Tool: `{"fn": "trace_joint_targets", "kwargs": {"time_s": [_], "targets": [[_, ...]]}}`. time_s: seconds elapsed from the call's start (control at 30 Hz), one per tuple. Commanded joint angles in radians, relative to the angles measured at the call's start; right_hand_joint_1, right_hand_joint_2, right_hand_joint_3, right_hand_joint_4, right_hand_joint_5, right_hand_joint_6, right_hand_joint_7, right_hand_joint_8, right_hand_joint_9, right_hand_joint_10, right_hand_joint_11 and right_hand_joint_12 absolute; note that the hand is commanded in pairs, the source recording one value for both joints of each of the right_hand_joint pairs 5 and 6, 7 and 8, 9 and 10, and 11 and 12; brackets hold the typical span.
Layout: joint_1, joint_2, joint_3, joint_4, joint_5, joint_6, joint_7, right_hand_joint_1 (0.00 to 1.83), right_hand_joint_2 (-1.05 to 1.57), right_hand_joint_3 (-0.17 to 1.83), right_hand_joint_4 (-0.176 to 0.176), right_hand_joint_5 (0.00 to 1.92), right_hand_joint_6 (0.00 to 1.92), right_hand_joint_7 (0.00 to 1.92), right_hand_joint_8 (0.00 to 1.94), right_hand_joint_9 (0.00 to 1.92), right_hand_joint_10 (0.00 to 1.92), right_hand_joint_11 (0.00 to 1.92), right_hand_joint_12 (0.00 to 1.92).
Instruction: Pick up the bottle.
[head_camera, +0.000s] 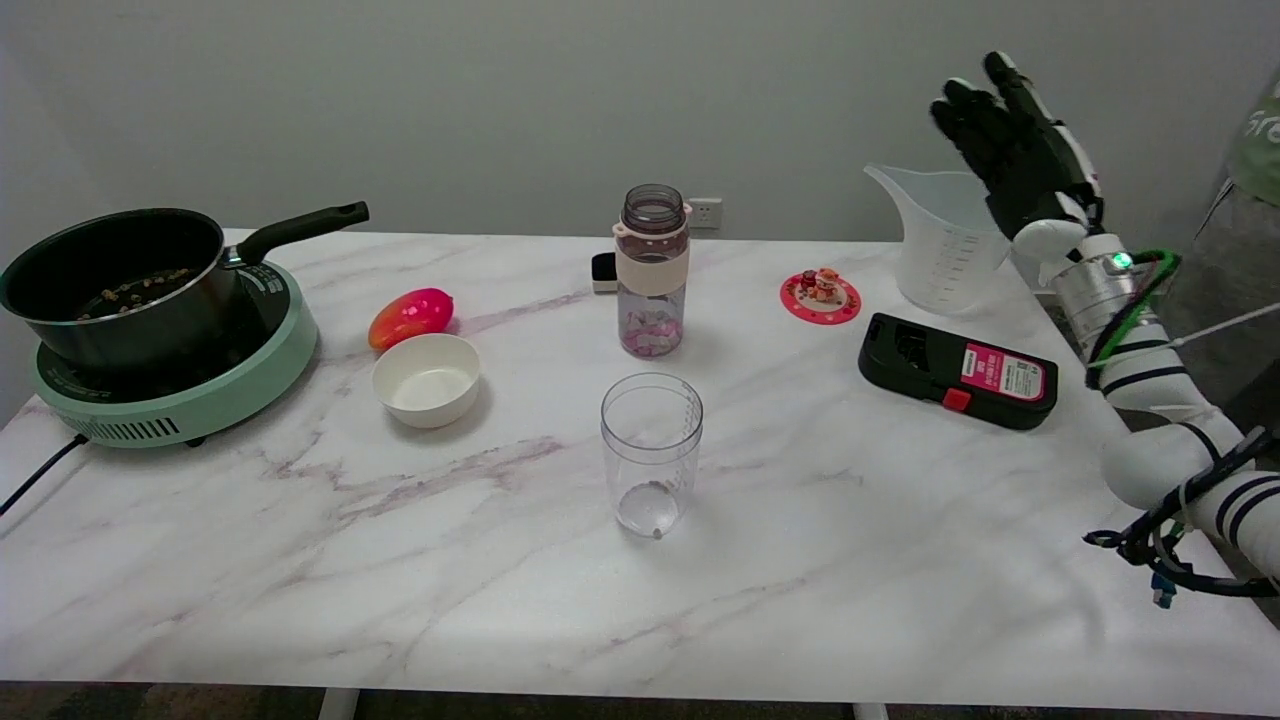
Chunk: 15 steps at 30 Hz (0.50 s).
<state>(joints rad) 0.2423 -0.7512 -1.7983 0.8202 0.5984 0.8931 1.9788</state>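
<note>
Robot test lab staged as kitchen: marble table (900, 560), pan (110, 280) on cooker (200, 390), bowl (427, 379), jug (945, 240), plain grey wall (480, 100), socket (706, 212), cabled arm (1150, 360).

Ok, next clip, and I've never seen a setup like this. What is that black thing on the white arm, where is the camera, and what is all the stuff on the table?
The black-and-white thing is the robot's right hand, a many-fingered hand on a jointed white arm steered remotely by a person. It is raised in the air, fingers apart, holding nothing. The single camera looks down and across the marble table from its near side.

The goal is the bottle, standing upright with no cap, mid-table. In front of it stands a clear cup. To the left are a white bowl, a red-orange fruit and a black pan on a green cooker. To the right are a round pink coaster, a black device and a measuring jug.
</note>
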Motion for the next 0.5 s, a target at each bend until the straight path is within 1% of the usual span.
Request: {"fn": "trace_joint_targets", "kwargs": {"time_s": [0.03, 0.13, 0.23, 0.33, 0.43, 0.5], "targets": [[0.103, -0.056, -0.125, 0.125, -0.160, -0.133, 0.052, 1.26, -0.88, 1.16, 0.000, 0.09, 0.09, 0.40, 0.40, 0.44, 0.44, 0.31, 0.31], [0.125, -0.067, -0.143, 0.127, -0.166, -0.174, 0.039, 1.26, -0.82, 1.19, 0.000, 0.10, 0.10, 0.42, 0.42, 0.44, 0.44, 0.34, 0.34], [0.150, -0.077, -0.177, 0.096, -0.160, -0.185, 0.039, 1.26, -0.75, 1.18, 0.000, 0.12, 0.12, 0.51, 0.51, 0.44, 0.44, 0.35, 0.35], [0.167, -0.081, -0.184, 0.060, -0.159, -0.189, 0.048, 1.26, -0.72, 1.18, 0.000, 0.13, 0.13, 0.54, 0.54, 0.44, 0.44, 0.35, 0.35], [0.200, -0.084, -0.213, 0.022, -0.195, -0.217, 0.040, 1.25, -0.78, 1.23, 0.000, 0.12, 0.12, 0.53, 0.53, 0.43, 0.43, 0.32, 0.32], [0.234, -0.093, -0.231, -0.008, -0.259, -0.257, 0.019, 1.25, -0.80, 1.22, 0.000, 0.12, 0.12, 0.52, 0.52, 0.43, 0.43, 0.32, 0.32]]}}
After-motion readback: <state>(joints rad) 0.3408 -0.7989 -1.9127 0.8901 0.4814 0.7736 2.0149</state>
